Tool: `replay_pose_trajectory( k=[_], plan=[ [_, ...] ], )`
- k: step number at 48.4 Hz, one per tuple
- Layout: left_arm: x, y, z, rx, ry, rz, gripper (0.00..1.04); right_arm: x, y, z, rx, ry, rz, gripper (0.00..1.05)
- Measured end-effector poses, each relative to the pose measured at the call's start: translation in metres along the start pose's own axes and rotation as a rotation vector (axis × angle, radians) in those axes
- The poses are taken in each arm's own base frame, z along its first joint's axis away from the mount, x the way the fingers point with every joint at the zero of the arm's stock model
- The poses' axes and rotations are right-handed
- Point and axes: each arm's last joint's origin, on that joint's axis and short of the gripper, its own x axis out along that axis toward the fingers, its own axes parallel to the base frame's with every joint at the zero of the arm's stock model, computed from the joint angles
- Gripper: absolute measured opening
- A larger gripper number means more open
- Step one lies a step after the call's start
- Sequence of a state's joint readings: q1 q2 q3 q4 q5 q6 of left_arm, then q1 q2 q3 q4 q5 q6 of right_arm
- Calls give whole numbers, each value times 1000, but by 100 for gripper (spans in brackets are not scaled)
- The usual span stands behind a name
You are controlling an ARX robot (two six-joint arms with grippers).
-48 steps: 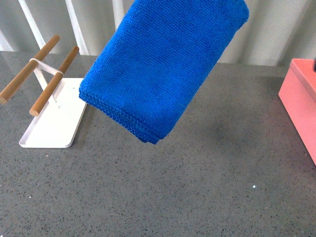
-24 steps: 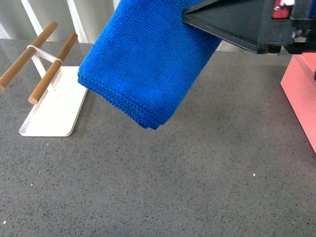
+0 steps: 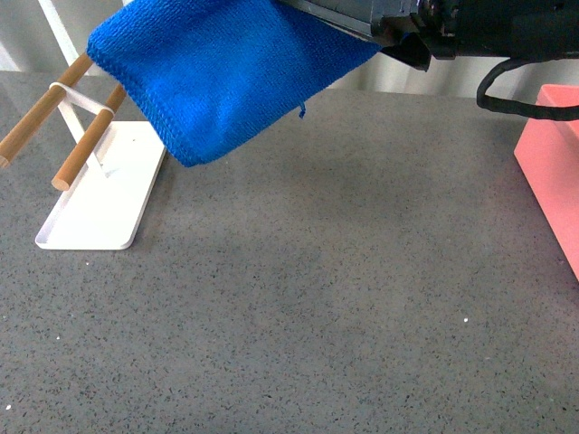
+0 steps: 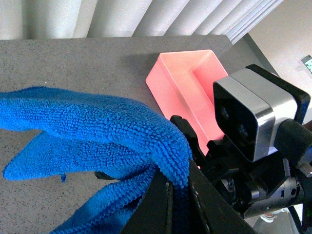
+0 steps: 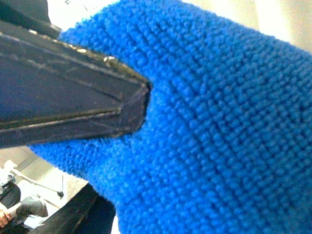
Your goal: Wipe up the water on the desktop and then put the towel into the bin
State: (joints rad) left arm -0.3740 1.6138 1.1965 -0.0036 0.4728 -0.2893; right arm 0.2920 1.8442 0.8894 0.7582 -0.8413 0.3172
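The blue towel (image 3: 217, 81) hangs in the air over the back left of the dark speckled desktop (image 3: 344, 298), above the white tray. My left gripper (image 4: 178, 183) is shut on a fold of the towel (image 4: 97, 131). My right gripper (image 5: 122, 146) is open and pressed close against the towel (image 5: 219, 122), with one dark finger (image 5: 73, 92) lying on the cloth. A black arm (image 3: 452, 27) reaches in along the top right of the front view, up to the towel. The salmon-pink bin (image 3: 552, 172) stands at the desktop's right edge and shows empty in the left wrist view (image 4: 187, 83).
A flat white tray (image 3: 104, 212) with two wooden rods (image 3: 86, 149) stands at the back left, partly under the towel. A black cable (image 3: 516, 99) loops down near the bin. Pale vertical slats line the wall behind the desktop.
The towel has risen and swung left, now reaching over the wooden rods. The black arm has come further into the top of the front view, towards the left.
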Motion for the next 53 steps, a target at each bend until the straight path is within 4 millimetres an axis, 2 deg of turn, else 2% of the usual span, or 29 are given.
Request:
replay_pose_trajectory(
  k=[7,15,19,23,25,29,38,53],
  plan=[
    [0,0,0,-1,-1,2,4,2,-1,3,12,-16,-13,37],
    [0,0,0,0,-1,1,26,2,-1,4,19,-19,-33,16],
    [0,0,0,1,0,-1,42,2,-2,2,27,-14,-48,8],
    [0,0,0,1,0,-1,51,1,-3,1,38,-5,-58,6],
    [0,0,0,0,0,-1,60,0,-4,1,41,-4,-59,6],
    [0,0,0,1,0,-1,69,-1,-5,1,45,-3,-64,6],
    [0,0,0,1,-1,-1,99,-5,-6,3,45,1,-72,6],
    [0,0,0,1,-1,-1,98,-9,-8,2,43,4,-84,6]
  ],
)
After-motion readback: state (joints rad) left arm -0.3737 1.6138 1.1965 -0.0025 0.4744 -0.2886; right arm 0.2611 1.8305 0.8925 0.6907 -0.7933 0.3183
